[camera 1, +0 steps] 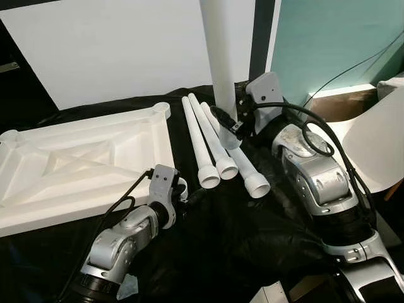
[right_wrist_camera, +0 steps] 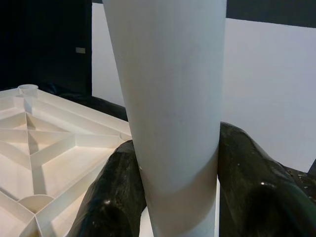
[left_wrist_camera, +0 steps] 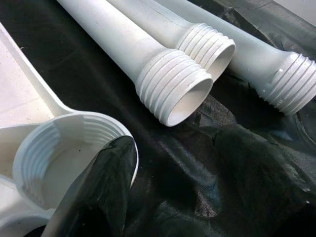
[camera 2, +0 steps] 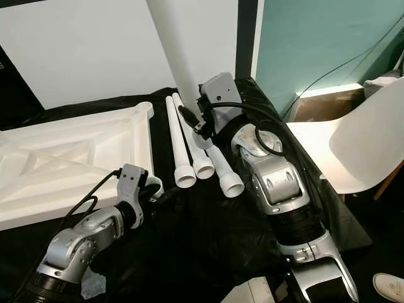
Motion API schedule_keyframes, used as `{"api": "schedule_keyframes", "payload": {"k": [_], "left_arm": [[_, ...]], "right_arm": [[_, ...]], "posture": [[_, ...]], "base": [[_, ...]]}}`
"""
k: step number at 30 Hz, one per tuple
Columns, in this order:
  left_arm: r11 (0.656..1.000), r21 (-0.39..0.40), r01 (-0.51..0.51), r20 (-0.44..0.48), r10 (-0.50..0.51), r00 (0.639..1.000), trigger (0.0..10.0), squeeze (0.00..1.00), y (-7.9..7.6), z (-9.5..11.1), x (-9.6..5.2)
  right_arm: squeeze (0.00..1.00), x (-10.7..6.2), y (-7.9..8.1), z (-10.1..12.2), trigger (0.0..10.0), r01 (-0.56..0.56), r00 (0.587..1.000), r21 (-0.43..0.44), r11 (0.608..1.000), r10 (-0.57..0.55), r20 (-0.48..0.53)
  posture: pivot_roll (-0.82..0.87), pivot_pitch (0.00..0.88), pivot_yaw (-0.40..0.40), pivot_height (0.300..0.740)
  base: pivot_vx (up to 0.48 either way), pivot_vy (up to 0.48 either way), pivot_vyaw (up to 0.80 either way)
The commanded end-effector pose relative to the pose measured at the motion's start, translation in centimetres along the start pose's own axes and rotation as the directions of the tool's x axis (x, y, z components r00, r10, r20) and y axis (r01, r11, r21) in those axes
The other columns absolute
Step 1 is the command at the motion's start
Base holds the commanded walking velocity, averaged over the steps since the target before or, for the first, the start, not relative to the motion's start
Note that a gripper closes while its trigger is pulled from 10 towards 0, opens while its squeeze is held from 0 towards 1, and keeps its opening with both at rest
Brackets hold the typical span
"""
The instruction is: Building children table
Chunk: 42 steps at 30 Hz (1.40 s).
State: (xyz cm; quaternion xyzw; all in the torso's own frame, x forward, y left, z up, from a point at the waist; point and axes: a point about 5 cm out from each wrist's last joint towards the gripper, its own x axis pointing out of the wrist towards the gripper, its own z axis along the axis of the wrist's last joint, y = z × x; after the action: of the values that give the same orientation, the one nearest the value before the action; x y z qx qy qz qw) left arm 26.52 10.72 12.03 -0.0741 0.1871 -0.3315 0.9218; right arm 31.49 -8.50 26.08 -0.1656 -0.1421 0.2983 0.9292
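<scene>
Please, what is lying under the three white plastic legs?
Under the three white threaded plastic tube legs lies crumpled black cloth, which also runs beneath the white ribbed tabletop. What the cloth covers cannot be seen.

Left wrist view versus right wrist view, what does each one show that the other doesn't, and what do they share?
The left wrist view shows the threaded ends of three table legs lying on black cloth, plus a threaded corner socket beside one left finger. The right wrist view shows the right gripper clamped on an upright leg, with a white wall behind. Both show the upturned white tabletop.
</scene>
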Motion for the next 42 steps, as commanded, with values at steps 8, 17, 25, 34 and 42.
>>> {"api": "schedule_keyframes", "payload": {"k": [8, 17, 25, 34, 42], "left_arm": [[0.914, -0.057, 0.402, -0.009, -0.403, 0.915, 10.0, 0.00, -3.3, -0.2, -1.0], [0.922, -0.041, 0.384, 0.030, -0.383, 0.923, 10.0, 0.00, -3.4, 0.2, -1.0], [0.969, -0.028, 0.244, 0.098, -0.241, 0.966, 10.0, 0.00, -1.7, 1.2, -0.6], [0.995, 0.103, -0.004, 0.066, -0.003, 0.998, 10.0, 0.00, 1.0, 1.7, -0.6], [0.997, 0.082, -0.006, -0.171, 0.020, 0.985, 10.0, 0.00, 1.3, -1.2, -0.1]], "right_arm": [[0.00, 0.4, -0.6, 0.8, 10.0, 0.019, 0.999, -0.021, 1.000, -0.018, 0.035], [0.00, 0.6, -0.7, 0.7, 10.0, 0.005, 0.999, -0.029, 1.000, -0.004, 0.035], [0.00, 0.7, -0.5, 0.7, 10.0, -0.002, 0.999, -0.027, 1.000, 0.003, 0.036], [0.00, 0.9, -0.1, 0.7, 10.0, -0.016, 0.999, -0.016, 1.000, 0.017, 0.042], [0.00, 1.0, 0.0, 0.7, 10.0, -0.017, 0.999, -0.010, 1.000, 0.017, 0.047]], "posture": [[-0.02, 0.000, 0.081, 0.740], [-0.02, 0.000, 0.073, 0.740], [-0.01, 0.000, 0.073, 0.740], [0.00, 0.000, 0.073, 0.740], [0.00, 0.000, 0.070, 0.740]], "base": [[0.000, 0.000, 0.00], [0.000, 0.000, 0.00], [0.000, 0.000, 0.00], [0.000, 0.000, 0.00], [0.000, 0.000, 0.00]]}}
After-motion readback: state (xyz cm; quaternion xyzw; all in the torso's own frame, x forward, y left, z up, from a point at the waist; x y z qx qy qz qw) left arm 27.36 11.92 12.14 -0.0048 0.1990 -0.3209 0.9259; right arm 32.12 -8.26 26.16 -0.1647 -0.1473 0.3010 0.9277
